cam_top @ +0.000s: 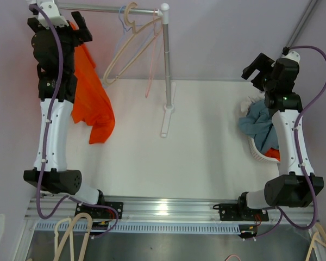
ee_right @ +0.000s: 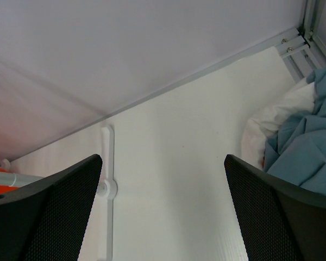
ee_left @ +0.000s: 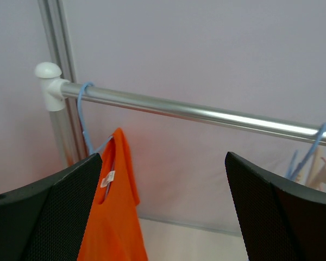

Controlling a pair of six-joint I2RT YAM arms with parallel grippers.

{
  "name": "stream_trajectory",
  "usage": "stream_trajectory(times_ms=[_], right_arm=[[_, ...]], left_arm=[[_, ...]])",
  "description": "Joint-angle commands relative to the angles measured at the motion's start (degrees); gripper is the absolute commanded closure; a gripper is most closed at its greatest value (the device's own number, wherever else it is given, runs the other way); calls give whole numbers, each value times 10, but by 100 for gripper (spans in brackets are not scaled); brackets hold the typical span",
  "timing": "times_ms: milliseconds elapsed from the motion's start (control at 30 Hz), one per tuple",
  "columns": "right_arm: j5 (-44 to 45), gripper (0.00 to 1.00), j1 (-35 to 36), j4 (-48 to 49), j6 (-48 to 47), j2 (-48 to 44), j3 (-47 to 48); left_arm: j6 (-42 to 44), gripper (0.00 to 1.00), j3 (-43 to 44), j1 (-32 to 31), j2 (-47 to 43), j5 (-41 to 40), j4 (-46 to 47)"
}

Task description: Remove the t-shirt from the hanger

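An orange t-shirt hangs at the left end of the metal rail. In the left wrist view the t-shirt hangs on a light blue hanger hooked over the rail. My left gripper is raised beside the shirt's top, open and empty, its fingers wide apart. My right gripper is open and empty, raised at the right above the table, its fingers wide apart.
Empty cream and pink hangers hang on the rail near its right post. A white basket with blue and white clothes stands at the right. More hangers lie below the front rail.
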Motion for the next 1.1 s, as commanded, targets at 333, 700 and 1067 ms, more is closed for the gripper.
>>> stream_trajectory(times_ms=[333, 700, 1067], right_arm=[[-22, 1, 7, -34, -29, 83, 121], [-36, 0, 13, -24, -25, 125, 145], [-60, 0, 16, -11, -28, 156, 173]], left_arm=[[-21, 0, 157, 86, 140, -21, -40], [-56, 1, 186, 135, 195, 37, -43], [-50, 14, 193, 160, 238, 52, -9]])
